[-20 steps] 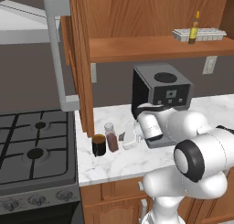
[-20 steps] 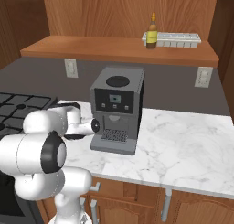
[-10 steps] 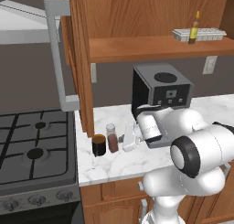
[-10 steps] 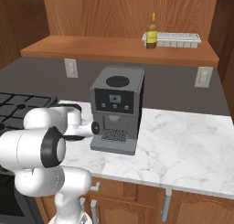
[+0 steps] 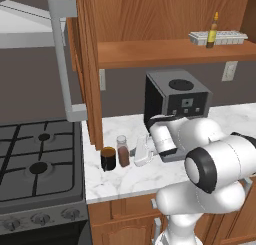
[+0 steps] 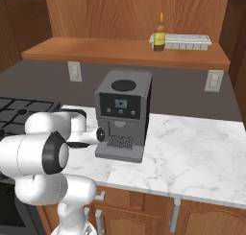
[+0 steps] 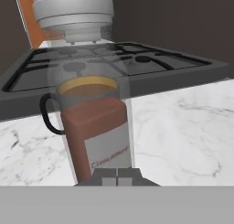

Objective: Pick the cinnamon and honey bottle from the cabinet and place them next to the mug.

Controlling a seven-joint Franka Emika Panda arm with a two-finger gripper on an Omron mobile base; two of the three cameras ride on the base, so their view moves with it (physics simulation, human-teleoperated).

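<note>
The cinnamon stands upright on the marble counter, touching or almost touching the right side of the dark mug. My gripper hovers low just right of the jar, a small gap away. In the hand view the jar looms close, with the mug's gold rim and handle showing behind it. My gripper is shut, tips together, holding nothing. The honey bottle stands on the cabinet shelf at the right.
A white ribbed tray lies beside the honey bottle on the shelf. A grey coffee machine stands behind my arm. The stove borders the counter on the left, under a grey hood.
My hand has shifted slightly toward the jar's side. The cinnamon has tipped back upright; the mug and honey bottle have stayed where they were.
</note>
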